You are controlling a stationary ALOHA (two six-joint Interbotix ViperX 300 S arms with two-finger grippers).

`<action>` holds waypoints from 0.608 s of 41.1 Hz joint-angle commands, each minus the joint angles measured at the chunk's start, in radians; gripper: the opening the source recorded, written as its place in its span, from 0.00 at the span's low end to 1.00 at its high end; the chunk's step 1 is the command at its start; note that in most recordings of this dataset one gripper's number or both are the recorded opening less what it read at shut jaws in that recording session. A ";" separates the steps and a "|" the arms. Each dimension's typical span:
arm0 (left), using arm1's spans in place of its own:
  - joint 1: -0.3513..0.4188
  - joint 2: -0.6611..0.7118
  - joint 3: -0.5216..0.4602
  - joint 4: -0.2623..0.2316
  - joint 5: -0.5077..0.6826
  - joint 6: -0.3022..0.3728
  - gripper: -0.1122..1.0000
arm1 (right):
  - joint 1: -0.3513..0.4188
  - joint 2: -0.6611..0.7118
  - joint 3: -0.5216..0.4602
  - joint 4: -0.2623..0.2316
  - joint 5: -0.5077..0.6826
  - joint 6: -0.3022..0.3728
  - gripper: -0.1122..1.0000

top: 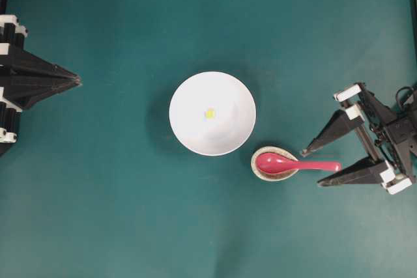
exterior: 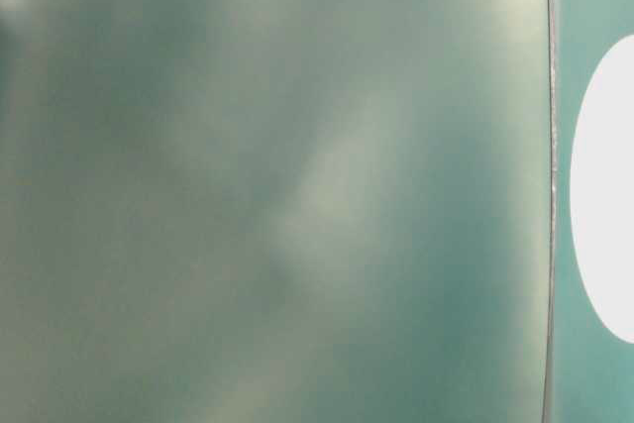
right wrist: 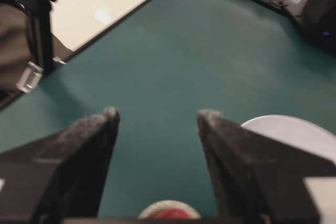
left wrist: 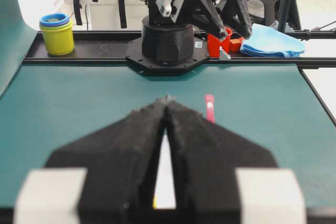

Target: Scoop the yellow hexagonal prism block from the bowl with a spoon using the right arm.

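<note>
- Bowl [top: 212, 113] first: we see the large white round bowl sitting at the centre of the teal table [top: 98, 213], upright, its rim clear of everything around it.
- Inside it lies the yellow hexagonal prism block [top: 210, 113], a tiny pale-yellow piece resting on the bowl's floor close to the middle; nothing else is in the bowl.
- At about four o'clock from the bowl, just beside its rim, we find a small speckled spoon rest [top: 274, 164].
- The spoon [top: 294, 163] lies in that rest: its pinkish-red scoop fills the rest's hollow and its straight handle sticks out toward three o'clock, over the table.
- The right gripper [top: 311, 167] stands at three o'clock from the bowl with its jaws spread wide, the handle's end lying between the two fingertips; we see no contact, and it holds nothing.
- From the right wrist view the same two fingers [right wrist: 231, 156] gape apart, with the rest's edge low between them and the bowl's rim at the right.
- The left gripper [top: 77, 81] sits at nine o'clock, well apart from the bowl, jaws pressed together to a point and empty.
</note>
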 commanded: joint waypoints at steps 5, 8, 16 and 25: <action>0.002 0.009 -0.028 0.003 -0.011 0.000 0.16 | 0.000 -0.003 0.054 0.114 -0.095 0.002 0.67; 0.002 0.009 -0.028 0.003 -0.011 0.000 0.16 | 0.002 -0.003 0.083 0.147 -0.129 0.000 0.67; 0.002 0.009 -0.028 0.003 -0.011 0.000 0.16 | 0.002 0.021 0.147 0.242 -0.167 0.000 0.67; 0.002 0.009 -0.028 0.003 -0.011 0.000 0.16 | 0.002 0.084 0.187 0.321 -0.222 0.000 0.67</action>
